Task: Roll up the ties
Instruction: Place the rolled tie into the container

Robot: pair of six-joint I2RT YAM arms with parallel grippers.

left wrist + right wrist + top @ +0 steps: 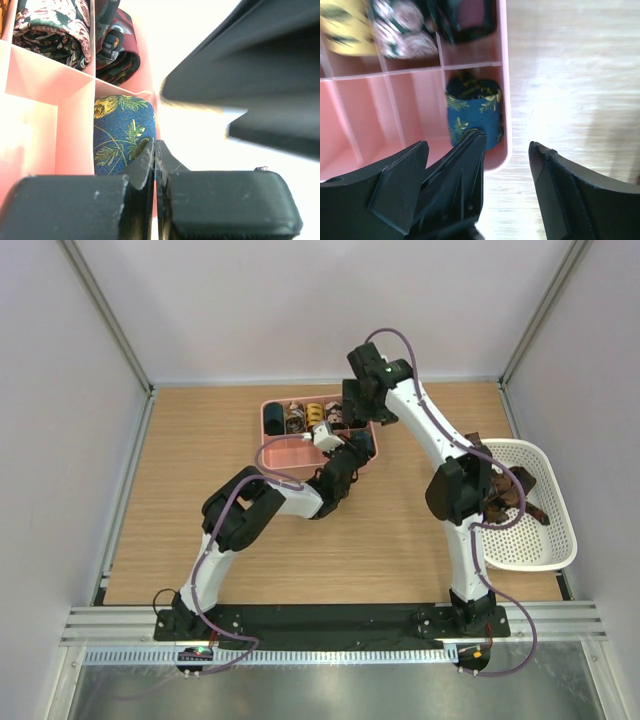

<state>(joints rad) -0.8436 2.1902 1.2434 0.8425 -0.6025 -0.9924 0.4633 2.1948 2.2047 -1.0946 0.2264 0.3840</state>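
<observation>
The light wooden desk (200, 540) carries a white perforated plastic basket (545, 550) holding what look like loose dark ties (512, 495). In the pink divided plastic tray (266, 425), a rolled navy tie with yellow-green leaves (472, 112) sits in the front right compartment. The right fingers (460, 170) are spread wide and empty, and the left fingers (145, 170) are pressed together and empty.

Two arms: left arm (240, 515), right arm (440, 440). One pink box (365, 115) holding six rolled ties (294, 418): five along the back row, a single navy one (472, 112) in front. One white basket (545, 540) of loose ties (510, 495) (too tangled to count).
</observation>
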